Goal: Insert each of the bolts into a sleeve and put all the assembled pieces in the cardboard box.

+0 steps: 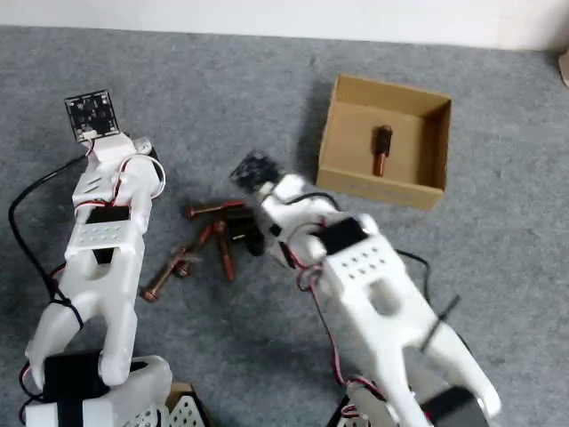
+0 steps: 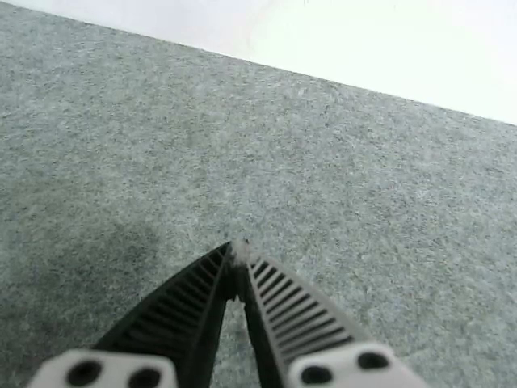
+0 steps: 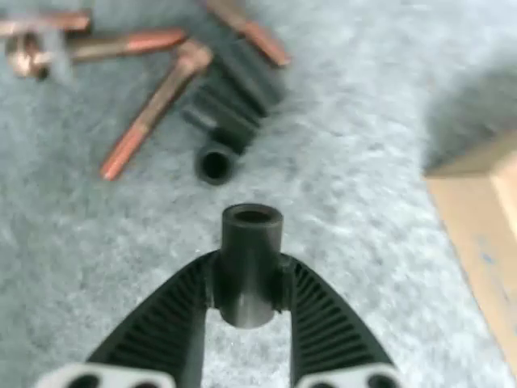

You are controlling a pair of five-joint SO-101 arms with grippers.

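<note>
Beside the bolts [image 3: 153, 113] | right gripper [image 3: 248, 271] clamps a sleeve [image 3: 252, 234] (black) | left gripper [image 2: 240, 257] closed, empty

White plastic arms [image 1: 102, 258] with black ribbed tool fingers [image 2: 187, 317] and red-black cables [image 1: 311, 283].

Grey, nubby worktop [image 1: 498, 267] fills the scene, evenly lit with only soft shadows, and there's a plain white wall [image 1: 267, 13] running along its far edge

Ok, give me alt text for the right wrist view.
The right gripper clamps a black cylindrical sleeve over grey carpet. Beyond lie copper-coloured bolts, more black sleeves and the cardboard box edge.
</note>
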